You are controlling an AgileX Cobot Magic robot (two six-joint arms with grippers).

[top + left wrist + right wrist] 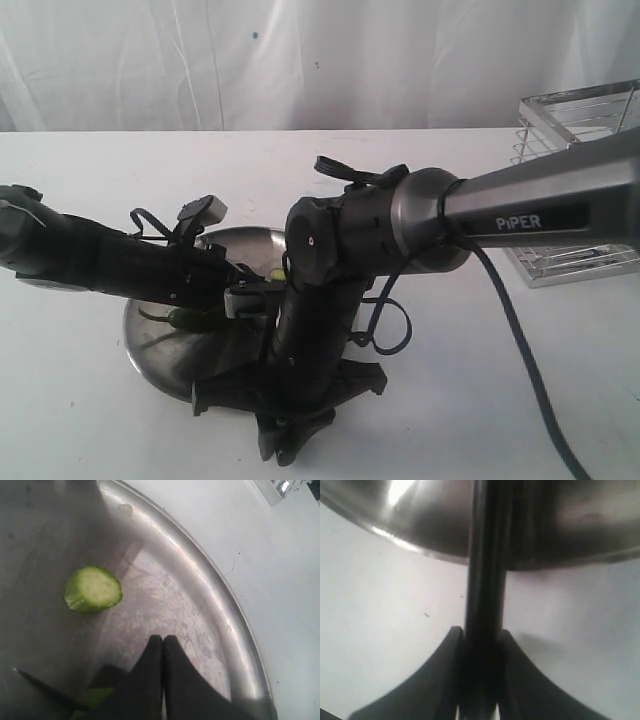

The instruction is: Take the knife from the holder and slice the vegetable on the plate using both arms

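The steel plate (160, 352) sits on the white table under both arms. My left gripper (250, 298) reaches over it from the left. In the left wrist view the left gripper (163, 640) is shut, tips together with nothing between them, low over the plate (220, 605). The green vegetable (92, 697) lies partly hidden beside the left fingers, and also shows as the vegetable (192, 320) under the left arm. A thin dark knife tip (45, 687) points in beside it. My right gripper (481, 632) is shut on the knife (485, 575), which runs out over the plate rim (560, 535). The right gripper (288, 432) hangs at the plate's near edge.
A round cut slice (93, 589) lies on the plate ahead of the left fingertips; it is the slice (272, 272) in the exterior view. The wire holder (580, 125) stands at the far right of the table, behind the right arm's PiPER link (530, 222). A white curtain hangs behind.
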